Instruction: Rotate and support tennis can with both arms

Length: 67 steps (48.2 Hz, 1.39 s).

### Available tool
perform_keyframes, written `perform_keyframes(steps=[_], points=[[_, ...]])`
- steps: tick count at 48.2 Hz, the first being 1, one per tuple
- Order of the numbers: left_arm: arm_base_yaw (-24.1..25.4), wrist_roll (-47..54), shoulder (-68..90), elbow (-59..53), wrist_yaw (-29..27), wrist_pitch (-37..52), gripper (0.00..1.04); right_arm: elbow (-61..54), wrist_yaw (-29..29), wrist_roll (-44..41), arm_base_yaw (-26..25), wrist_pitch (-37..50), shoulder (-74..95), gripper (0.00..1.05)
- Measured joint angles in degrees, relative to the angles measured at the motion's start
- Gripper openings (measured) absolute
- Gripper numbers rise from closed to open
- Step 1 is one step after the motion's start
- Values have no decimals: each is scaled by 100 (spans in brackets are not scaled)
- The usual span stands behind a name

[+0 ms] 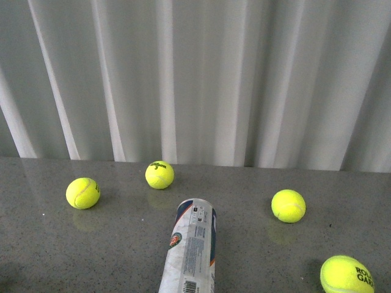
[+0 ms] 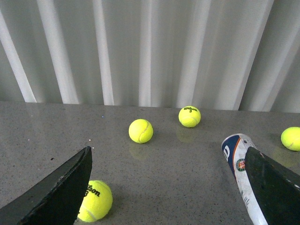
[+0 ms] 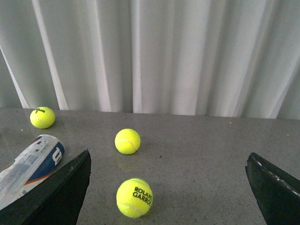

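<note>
the grey table (image 1: 61, 256) carries everything. the tennis can (image 1: 190, 250) lies on its side at 6 o'clock in the front view, far end aimed at 12, near end out of frame. i judge it light, thin-walled and slick, apt to roll and to dent if squeezed mid-body, so grip gently near the stiffer ends, one arm each side. the left fingers (image 2: 56, 192) are spread wide and hold nothing, one just beside the can. the right fingers (image 3: 56, 192) gape likewise, empty, the can outside them. around the can's far end sit the left ball (image 1: 82, 193) at 10 o'clock, back ball (image 1: 159, 174) at 11, right ball (image 1: 288, 205) at 3 and roland garros ball (image 1: 347, 274) at 4. a fifth ball (image 2: 96, 201) by a left finger could get nudged.
</note>
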Motion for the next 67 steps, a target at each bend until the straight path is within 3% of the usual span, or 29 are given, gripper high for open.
perform_keyframes(steps=[33,35,39,43,45,50,56,61,67], points=[[0,0,0,0,-2,0,98,0,2,-2,0,-2,2,98],[0,0,0,0,0,0,98,87,457,-103,127,-105,195,98],[0,0,-2,0,7,0,98,605,885,-302,170,960,1705,98],[0,0,0,0,2,0,98,1510,767,-254,155,2109,3401,98],[0,0,-2,0,2,0,98,2083,688,-136,192,2262,4260,98],[0,0,-2,0,0,0,98,3748,181,546,382,1443,6463,98],[0,0,0,0,0,0,98,5731,-186,1458,835,-118,8891,98],[0,0,0,0,0,0,98,6655,-621,1823,1239,-1056,9875,98],[0,0,0,0,0,0,98,7060,-955,1858,1659,-1532,10507,98]])
